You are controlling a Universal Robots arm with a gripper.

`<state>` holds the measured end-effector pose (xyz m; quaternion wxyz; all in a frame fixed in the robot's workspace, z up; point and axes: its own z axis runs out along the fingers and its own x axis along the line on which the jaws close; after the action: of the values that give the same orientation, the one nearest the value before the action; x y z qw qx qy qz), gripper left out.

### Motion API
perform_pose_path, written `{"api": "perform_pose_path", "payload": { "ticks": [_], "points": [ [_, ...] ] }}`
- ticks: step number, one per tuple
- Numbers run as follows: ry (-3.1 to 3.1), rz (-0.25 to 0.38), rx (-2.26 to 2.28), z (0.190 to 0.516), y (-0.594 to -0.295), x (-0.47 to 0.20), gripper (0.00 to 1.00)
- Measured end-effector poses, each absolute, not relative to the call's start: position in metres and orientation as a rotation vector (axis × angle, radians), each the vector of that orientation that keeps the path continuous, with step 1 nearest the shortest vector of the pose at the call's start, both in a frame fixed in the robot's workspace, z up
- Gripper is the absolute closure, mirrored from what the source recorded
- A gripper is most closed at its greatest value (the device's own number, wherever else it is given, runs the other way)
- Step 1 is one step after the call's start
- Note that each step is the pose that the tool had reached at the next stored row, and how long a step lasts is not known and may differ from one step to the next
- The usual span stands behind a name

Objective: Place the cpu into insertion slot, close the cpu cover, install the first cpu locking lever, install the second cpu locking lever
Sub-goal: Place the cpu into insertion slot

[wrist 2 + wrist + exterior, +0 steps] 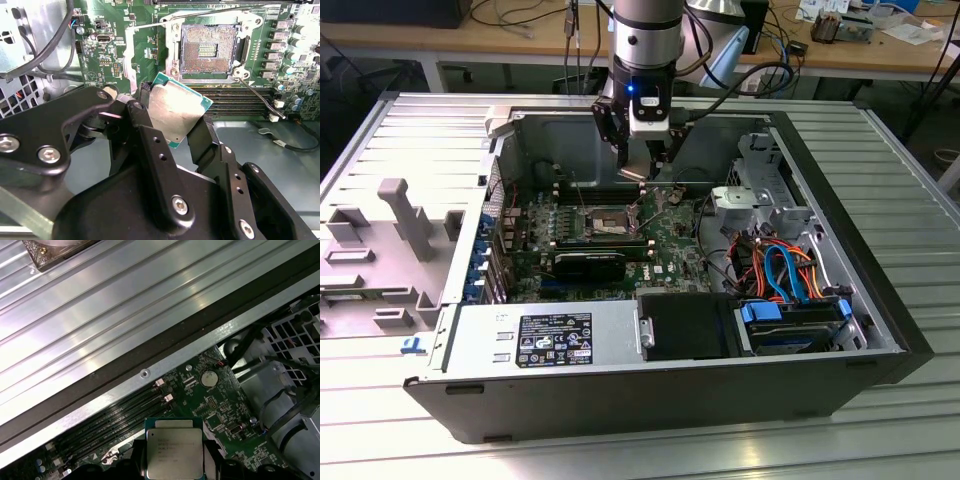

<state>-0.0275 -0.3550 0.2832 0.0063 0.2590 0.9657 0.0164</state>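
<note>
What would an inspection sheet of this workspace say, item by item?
Surface: ribbed metal table, open PC case lying on it.
Job's things: cpu held above the board; slot empty, contacts bare; cover open beside it; lever unlatched.
Clutter: grey plastic part at the exterior view's left.
Grippers: gripper shut on cpu, not yet at the slot.
Cables: blue and orange cables in the case, away from the slot.
Surroundings: wooden bench behind.

Top of cpu (176, 111) looks dull silvery metal, insertion slot (207, 48) has grainy tan-gold centre and shiny metal rim, gripper (167, 117) is matt black, ribbed table (100, 315) gleams metallic.
</note>
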Motion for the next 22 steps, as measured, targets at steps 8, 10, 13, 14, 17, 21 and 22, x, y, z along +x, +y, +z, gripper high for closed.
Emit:
{"api": "perform_pose_path", "payload": {
  "ticks": [8,10,13,14,17,21,22],
  "points": [
    [3.018,0.05,0.822,0.2831,-0.355,-0.0275,0.46],
    [3.017,0.05,0.827,0.2831,-0.355,-0.0275,0.46],
    [3.016,0.05,0.832,0.2831,-0.355,-0.0275,0.46],
    [3.015,0.049,0.834,0.2831,-0.355,-0.0275,0.46],
    [3.014,0.049,0.837,0.2831,-0.355,-0.0275,0.46],
    [3.012,0.049,0.843,0.2831,-0.355,-0.0275,0.46],
    [3.012,0.049,0.844,0.2831,-0.355,-0.0275,0.46]
  ]
}}
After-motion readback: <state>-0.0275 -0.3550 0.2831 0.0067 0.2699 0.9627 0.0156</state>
